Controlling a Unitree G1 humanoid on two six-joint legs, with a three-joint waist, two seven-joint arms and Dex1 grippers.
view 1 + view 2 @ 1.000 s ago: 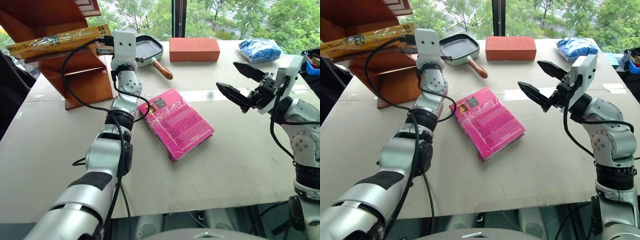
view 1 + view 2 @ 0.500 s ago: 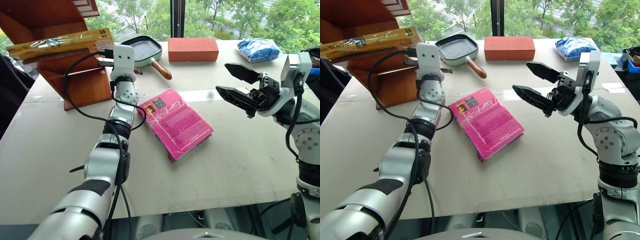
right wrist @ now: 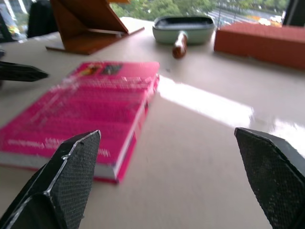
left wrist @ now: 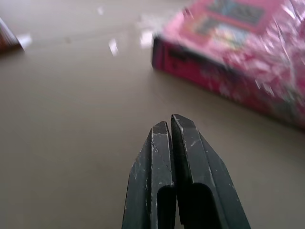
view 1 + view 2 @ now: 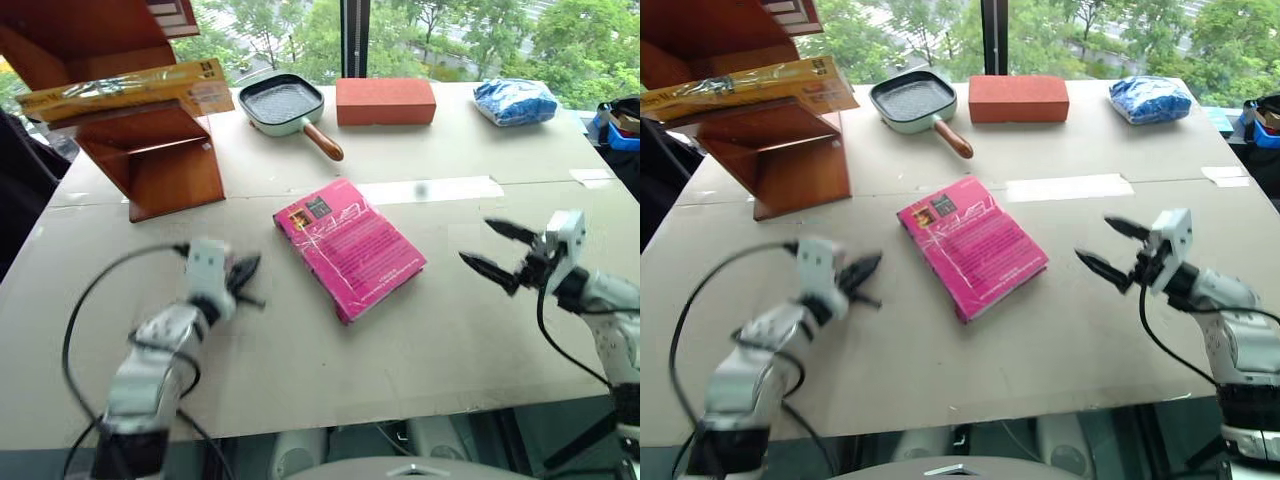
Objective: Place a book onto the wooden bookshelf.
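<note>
Your two head views look forward and down over the beige tabletop (image 5: 300, 360), sharing nearly all of it. Each wrist camera sits low, close to the surface, facing the glossy magenta-pink wrapped book (image 4: 248, 62) ahead of its claw from opposite sides.

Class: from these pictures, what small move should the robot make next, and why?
Probably none beyond resting both arms. The yellow book already lies on the bookshelf, clear of both grippers. The left gripper is shut and empty near the table; the right gripper is open and empty.
</note>
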